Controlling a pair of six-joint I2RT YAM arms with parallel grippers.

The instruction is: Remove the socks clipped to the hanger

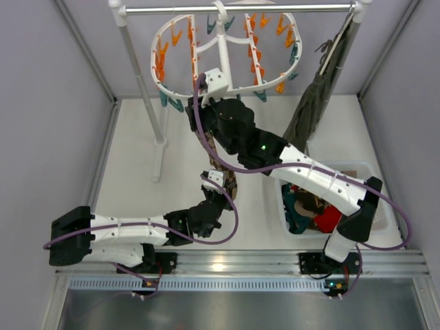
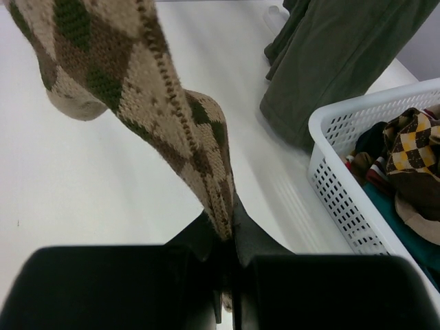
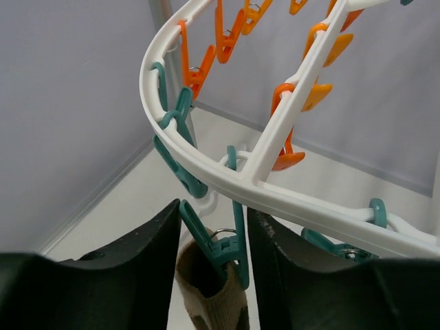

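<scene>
A brown and tan argyle sock (image 1: 225, 180) hangs from the near rim of the white oval hanger (image 1: 237, 88). A teal clip (image 3: 230, 251) holds its cuff (image 3: 210, 295). My right gripper (image 3: 213, 213) is open astride that clip. Its left finger touches one clip lever and its right finger stands just off the other. From above, the right gripper (image 1: 212, 110) sits under the hanger's front edge. Lower down, my left gripper (image 2: 230, 223) is shut on the sock (image 2: 137, 75), which runs taut up and away from it. The left gripper (image 1: 218, 196) is lower and nearer to me than the right one.
A white basket (image 1: 375, 172) of socks and red and teal clothes sits at the right, also in the left wrist view (image 2: 337, 137). A long olive garment (image 1: 316, 103) hangs from the metal rail (image 1: 240, 9). A white post (image 1: 148, 89) stands left of the hanger.
</scene>
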